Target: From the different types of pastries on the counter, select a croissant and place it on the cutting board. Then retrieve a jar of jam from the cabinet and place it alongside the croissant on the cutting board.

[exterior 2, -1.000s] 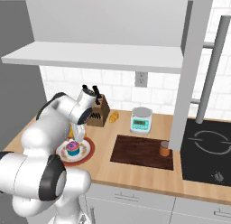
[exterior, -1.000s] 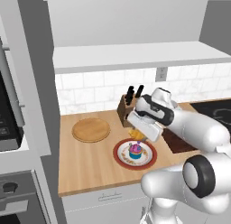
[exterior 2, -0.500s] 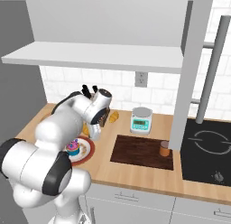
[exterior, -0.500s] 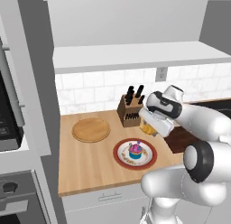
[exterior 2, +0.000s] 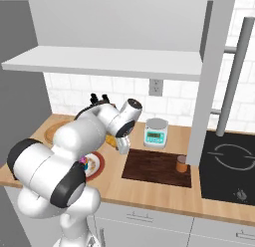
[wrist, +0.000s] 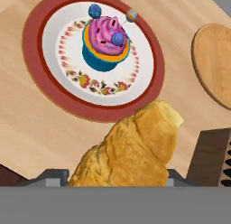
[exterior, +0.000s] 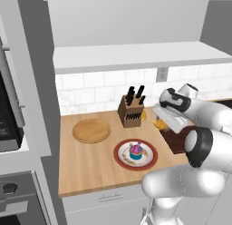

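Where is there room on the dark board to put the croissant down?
Most of the cutting board is bare: the whole stretch from its left edge, near the gripper holding the croissant, across the middle. Only its right end is taken, by the jar of jam. The plate already holds the cupcake.

We see a glossy white arm [exterior: 213,117] w/ fat rounded links, smooth shells, no cables or screws visible. Joints are dark grey/black bands btwn the links: one wide black ring near the elbow in both base views. Wrist ends in a rounded white head w/ a dark round cap. Tool [exterior 2: 122,144] body is pale grey, blocky.
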